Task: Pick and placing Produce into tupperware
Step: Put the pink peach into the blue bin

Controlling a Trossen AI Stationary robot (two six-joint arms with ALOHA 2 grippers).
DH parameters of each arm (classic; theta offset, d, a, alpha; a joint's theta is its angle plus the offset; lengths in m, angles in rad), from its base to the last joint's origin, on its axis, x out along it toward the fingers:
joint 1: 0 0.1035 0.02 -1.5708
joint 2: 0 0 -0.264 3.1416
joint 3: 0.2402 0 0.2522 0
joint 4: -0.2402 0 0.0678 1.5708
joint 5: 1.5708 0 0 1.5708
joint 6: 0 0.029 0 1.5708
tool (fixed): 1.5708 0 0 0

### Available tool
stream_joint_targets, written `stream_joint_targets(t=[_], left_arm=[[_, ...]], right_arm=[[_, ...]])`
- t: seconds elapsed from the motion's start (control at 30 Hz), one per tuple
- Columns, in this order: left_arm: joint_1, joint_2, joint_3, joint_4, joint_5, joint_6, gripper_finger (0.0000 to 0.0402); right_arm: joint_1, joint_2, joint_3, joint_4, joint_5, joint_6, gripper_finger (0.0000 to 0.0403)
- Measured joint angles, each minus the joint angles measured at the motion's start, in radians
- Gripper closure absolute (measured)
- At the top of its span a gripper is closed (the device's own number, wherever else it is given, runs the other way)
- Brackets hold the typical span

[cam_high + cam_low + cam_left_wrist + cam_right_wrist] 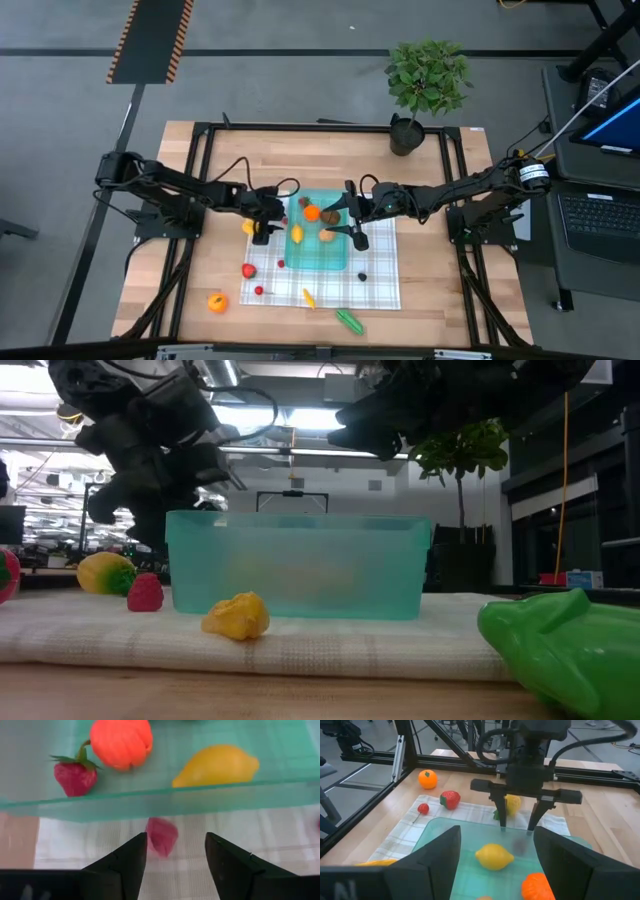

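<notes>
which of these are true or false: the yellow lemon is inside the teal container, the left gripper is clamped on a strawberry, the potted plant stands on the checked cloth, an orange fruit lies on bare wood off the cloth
1. The yellow lemon lies inside the teal container. True.
2. The left gripper is clamped on a strawberry. False: its fingers are apart with nothing between them, above a small red piece on the cloth.
3. The potted plant stands on the checked cloth. False: it stands on the wood at the table's far edge.
4. An orange fruit lies on bare wood off the cloth. True.
</notes>
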Motion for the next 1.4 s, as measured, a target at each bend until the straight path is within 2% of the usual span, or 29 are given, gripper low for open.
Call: stream_joint_targets(t=[0.23, 0.83, 1.0, 1.27, 1.4], left_arm=[[0.001, 0.075, 0.0, 0.046, -0.012, 0.005, 0.0209], [0.001, 0.079, 0.0, 0.056, -0.013, 0.006, 0.0214], [0.002, 0.079, 0.0, 0.056, -0.013, 0.005, 0.0246], [0.002, 0.078, 0.0, 0.056, -0.015, 0.03, 0.0333], [0.002, 0.078, 0.001, 0.051, -0.057, 0.056, 0.0368]], right_arm=[[0.0, 0.0, 0.0, -0.005, 0.0, 0.01, 0.0152], [0.0, 0.0, 0.0, -0.006, 0.0, 0.02, 0.0152], [0.0, 0.0, 0.0, -0.006, 0.0, 0.02, 0.0152], [0.0, 0.0, 0.0, -0.007, 0.0, 0.02, 0.0152], [0.0, 0.0, 0.0, -0.007, 0.0, 0.022, 0.0152]])
